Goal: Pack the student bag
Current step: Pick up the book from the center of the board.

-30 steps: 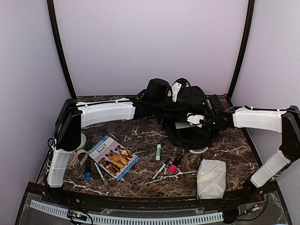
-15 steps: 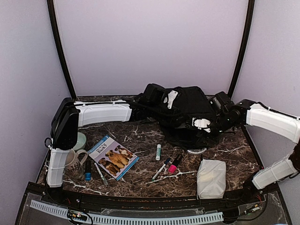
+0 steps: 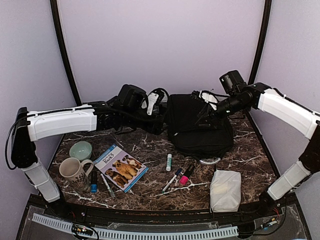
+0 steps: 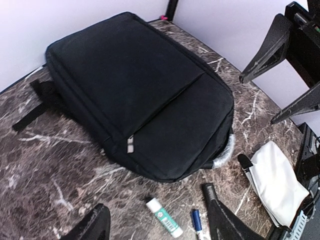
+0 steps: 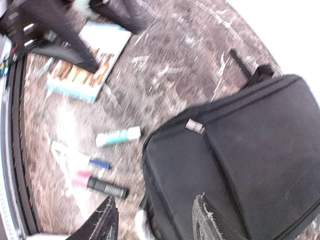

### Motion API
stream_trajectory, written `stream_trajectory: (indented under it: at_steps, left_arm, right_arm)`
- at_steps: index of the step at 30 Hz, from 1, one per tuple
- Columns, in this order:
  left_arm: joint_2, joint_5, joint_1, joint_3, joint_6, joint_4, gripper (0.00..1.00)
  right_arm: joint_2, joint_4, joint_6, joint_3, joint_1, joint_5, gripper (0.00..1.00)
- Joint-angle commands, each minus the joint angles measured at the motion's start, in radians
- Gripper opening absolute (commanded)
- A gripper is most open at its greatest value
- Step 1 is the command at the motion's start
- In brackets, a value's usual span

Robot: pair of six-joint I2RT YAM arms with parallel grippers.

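Note:
The student bag point(image 3: 200, 127) is a large black backpack lying flat at the back of the marble table, its zips shut; it also fills the left wrist view point(image 4: 140, 90) and the right wrist view point(image 5: 240, 150). My left gripper point(image 3: 159, 100) hovers just left of the bag, raised off the table. In its own view the left gripper point(image 4: 155, 222) is open and empty, over a glue stick point(image 4: 164, 216). My right gripper point(image 3: 206, 100) hangs above the middle of the bag. Seen from its wrist, the right gripper point(image 5: 155, 222) is open with nothing between the fingers.
In front of the bag lie a glue stick point(image 3: 169, 161) and several markers point(image 3: 180, 177). A dog book point(image 3: 120, 167), a mug point(image 3: 72, 170) and a green bowl point(image 3: 81, 149) sit at the left. A white pouch point(image 3: 226, 190) lies at the front right.
Both grippers have moved away from the bag. The left gripper opened and drew back to the left; the right rose toward the back. The bag has settled flat.

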Motion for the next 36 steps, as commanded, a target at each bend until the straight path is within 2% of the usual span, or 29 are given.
stream_trajectory:
  at_steps: [1,7,13,18,26,32,36]
  left_arm:
    - [-0.072,-0.193,0.029,-0.055,-0.114,-0.242,0.7]
    - [-0.174,-0.292,0.065,-0.199,-0.278,-0.315,0.72]
    - [-0.228,-0.288,0.087,-0.356,-0.489,-0.278,0.73]
    - [-0.222,-0.302,0.102,-0.415,-0.621,-0.299,0.74]
    - [-0.217,-0.408,0.123,-0.437,-0.841,-0.43,0.83]
    - [-0.16,-0.435,0.138,-0.425,-1.04,-0.532,0.83]
    - [-0.128,-0.446,0.144,-0.409,-1.119,-0.598,0.82]
  right_arm:
    - [0.101,0.1,0.121,0.114,0.028,-0.035,0.52]
    - [0.293,0.12,0.173,0.232,0.093,-0.042,0.52]
    - [0.435,0.162,0.238,0.267,0.187,-0.073,0.51]
    - [0.529,0.166,0.262,0.291,0.275,-0.087,0.5]
    - [0.556,0.174,0.264,0.255,0.324,-0.098,0.5]
    - [0.54,0.178,0.264,0.238,0.325,-0.089,0.5]
    - [0.534,0.183,0.263,0.225,0.324,-0.089,0.5]
